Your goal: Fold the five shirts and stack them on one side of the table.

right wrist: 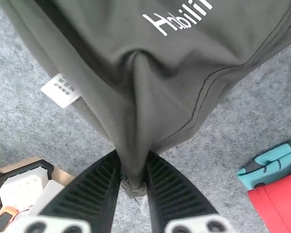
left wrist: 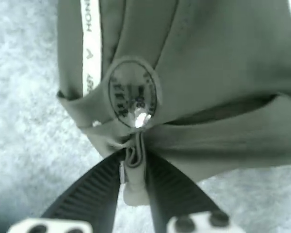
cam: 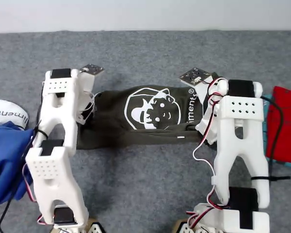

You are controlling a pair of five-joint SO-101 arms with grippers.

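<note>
Fingers (left wrist: 94,189) of the left gripper (left wrist: 134,160) pinch the collar of the olive shirt (cam: 150,114); the right gripper (right wrist: 132,165) pinches its opposite end. It lies stretched between them at the middle of the tabletop (cam: 145,53). A blue shirt (cam: 5,160) sits at the left edge, a red shirt (cam: 286,124) at the right.

Overhead camera down over table (cam: 145,53); both wrist cameras close on the shared olive shirt (cam: 111,121).

White arms (cam: 52,167), black ribbed pincers (left wrist: 133,159); red-white cables (cam: 209,99)
</note>
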